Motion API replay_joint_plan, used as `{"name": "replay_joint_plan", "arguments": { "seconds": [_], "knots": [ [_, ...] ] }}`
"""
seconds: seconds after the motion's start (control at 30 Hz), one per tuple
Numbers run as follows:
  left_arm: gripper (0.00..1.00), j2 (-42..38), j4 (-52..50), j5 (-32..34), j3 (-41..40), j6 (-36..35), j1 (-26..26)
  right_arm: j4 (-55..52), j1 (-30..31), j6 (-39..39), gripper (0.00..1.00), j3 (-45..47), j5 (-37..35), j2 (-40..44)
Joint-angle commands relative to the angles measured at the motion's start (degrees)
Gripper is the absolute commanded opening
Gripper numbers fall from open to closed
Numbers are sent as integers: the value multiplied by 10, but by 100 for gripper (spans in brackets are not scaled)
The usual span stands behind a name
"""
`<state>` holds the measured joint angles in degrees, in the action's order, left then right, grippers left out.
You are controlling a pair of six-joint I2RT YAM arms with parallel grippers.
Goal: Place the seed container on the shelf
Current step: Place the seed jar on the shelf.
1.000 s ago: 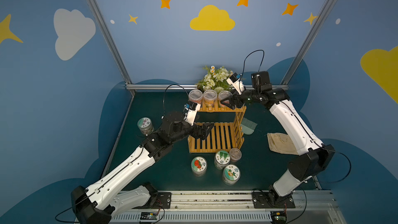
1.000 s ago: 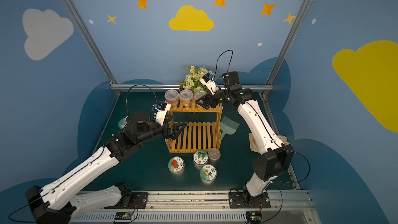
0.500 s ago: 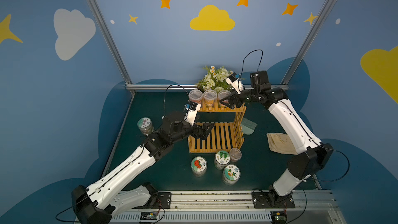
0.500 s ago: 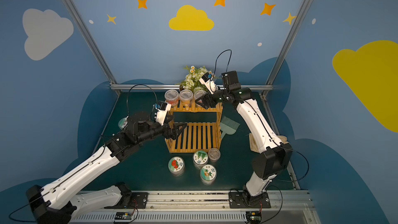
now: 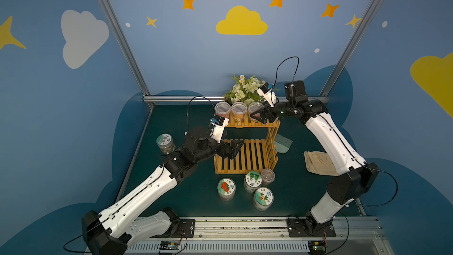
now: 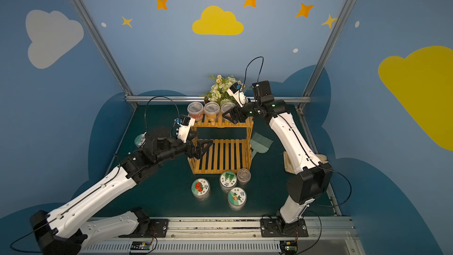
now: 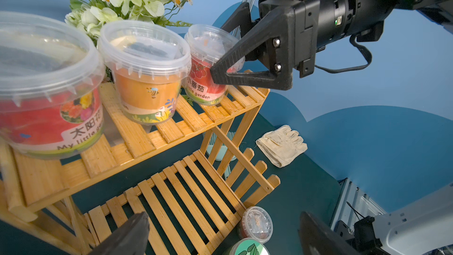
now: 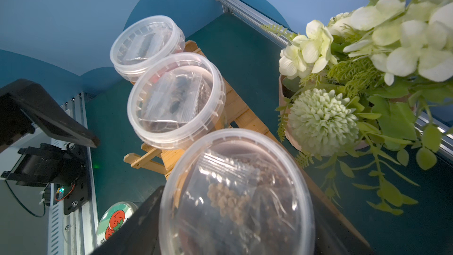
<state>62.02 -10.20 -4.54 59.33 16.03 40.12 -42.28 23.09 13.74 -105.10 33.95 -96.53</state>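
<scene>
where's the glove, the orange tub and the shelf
glove (image 7: 282, 144), left wrist view, middle of the cloth
orange tub (image 7: 137, 87), left wrist view, its orange side
shelf (image 7: 132, 136), left wrist view, a top-tier slat

the seed container (image 5: 254, 108), a clear lidded plastic tub with a red tomato label and a small bag of seeds inside, stands upright at the right end of the upper tier of the shelf (image 5: 241, 170), a two-tier rack of orange-yellow wooden slats with ladder-like sides.

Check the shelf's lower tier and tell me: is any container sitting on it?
No, in the left wrist view the lower tier of the shelf shows only bare wooden slats with nothing standing on them.
</scene>
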Motion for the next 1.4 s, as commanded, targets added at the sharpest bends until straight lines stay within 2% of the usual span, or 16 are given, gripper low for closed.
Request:
{"name": "replay_joint_plan", "arguments": {
  "seconds": [0.0,0.97,1.1,1.37],
  "knots": [
    [100,3,6,-6,6,1,-3,-2,3,-5,76,-16,8,1],
    [100,0,1,-5,2,3,-2,23,2,-20,78,10,25,3],
    [100,0,1,-5,3,2,-3,24,3,-21,82,12,25,6],
    [100,0,1,-6,3,3,-3,25,3,-21,84,13,22,11]
  ]
}}
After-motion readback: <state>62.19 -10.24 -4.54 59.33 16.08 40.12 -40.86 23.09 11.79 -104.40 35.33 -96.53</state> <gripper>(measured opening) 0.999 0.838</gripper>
